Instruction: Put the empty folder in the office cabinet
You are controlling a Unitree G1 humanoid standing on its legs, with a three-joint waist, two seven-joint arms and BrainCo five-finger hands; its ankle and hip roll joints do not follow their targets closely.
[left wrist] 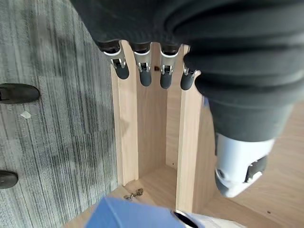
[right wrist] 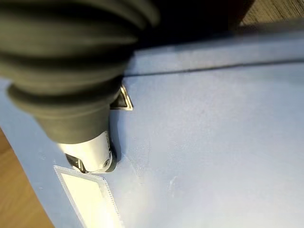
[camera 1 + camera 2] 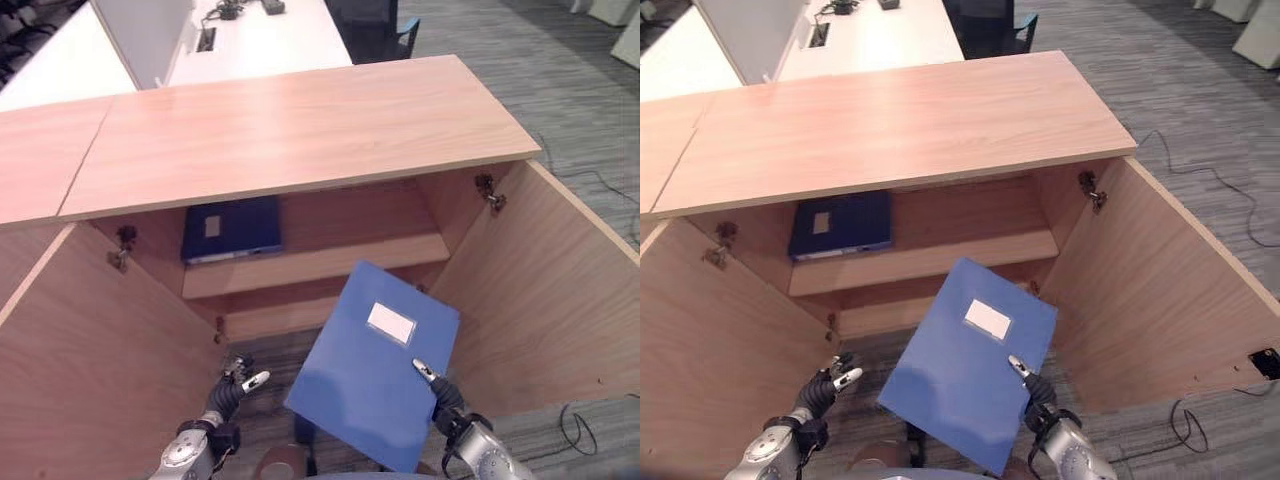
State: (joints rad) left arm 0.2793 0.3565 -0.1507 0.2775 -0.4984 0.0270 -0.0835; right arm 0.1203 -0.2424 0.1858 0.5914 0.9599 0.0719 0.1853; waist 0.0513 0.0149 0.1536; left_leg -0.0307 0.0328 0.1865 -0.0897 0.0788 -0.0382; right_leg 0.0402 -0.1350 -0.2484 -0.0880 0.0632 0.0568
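In the left eye view, the robot's right hand (image 3: 440, 392) pinches the near right edge of one blue folder (image 3: 375, 365), held tilted before the open office cabinet (image 3: 300, 130), where a second, darker folder (image 3: 232, 229) lies at the shelf's left end. The left wrist view shows the left hand (image 1: 142, 66) relaxed and empty. In the right wrist view the thumb presses the smooth cover, which looks stiff, light and slippery, best held by an edge.

Your two head views look down from above and in front of the open cabinet (image 3: 300, 130), a small step apart, and share its shelves, both doors and the blue folder (image 3: 970, 375). Your left wrist view looks along its fingers (image 1: 142, 73) into the cabinet. Your right wrist view sits right against the folder's cover.
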